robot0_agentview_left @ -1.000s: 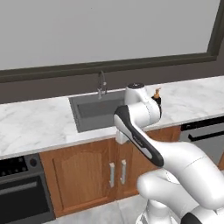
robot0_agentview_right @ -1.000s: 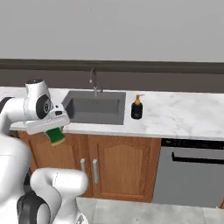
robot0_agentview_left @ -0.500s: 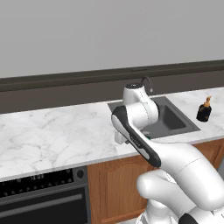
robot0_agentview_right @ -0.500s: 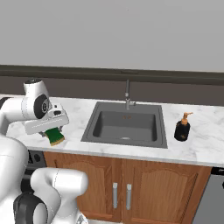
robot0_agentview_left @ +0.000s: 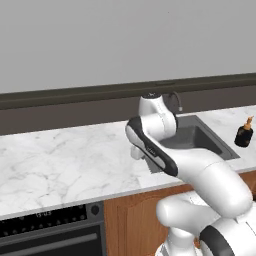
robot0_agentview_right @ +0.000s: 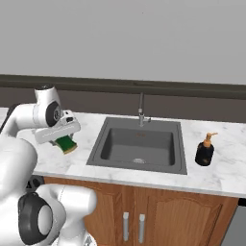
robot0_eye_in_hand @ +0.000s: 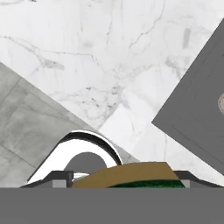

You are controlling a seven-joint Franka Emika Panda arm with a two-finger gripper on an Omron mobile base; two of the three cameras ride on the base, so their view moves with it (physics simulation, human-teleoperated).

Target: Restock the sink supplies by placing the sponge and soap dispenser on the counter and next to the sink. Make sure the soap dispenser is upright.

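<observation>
In the right base view my gripper [robot0_agentview_right: 65,142] is shut on the green and yellow sponge [robot0_agentview_right: 67,144]. It holds the sponge just above the white marble counter [robot0_agentview_right: 53,161], left of the dark grey sink [robot0_agentview_right: 139,144] and near the front edge. From the hand view the sponge [robot0_eye_in_hand: 131,173] sits at the bottom between the fingers, with the counter [robot0_eye_in_hand: 109,65] and a corner of the sink [robot0_eye_in_hand: 197,109] below. The black soap dispenser [robot0_agentview_right: 205,150] stands upright on the counter right of the sink, also seen as the soap dispenser [robot0_agentview_left: 243,135] past the sink [robot0_agentview_left: 197,140].
A slim faucet [robot0_agentview_right: 141,110] rises behind the basin. Brown cabinet doors [robot0_agentview_right: 134,216] lie under the counter. An oven control panel [robot0_agentview_left: 50,220] sits below the counter [robot0_agentview_left: 65,160] on the left. The grey floor [robot0_eye_in_hand: 26,127] lies beyond the counter's front edge.
The base has driven left, so the sink and dispenser shifted right in both views, mostly in the first half second. The sponge stays gripped and now hangs over the counter instead of before the cabinets.
</observation>
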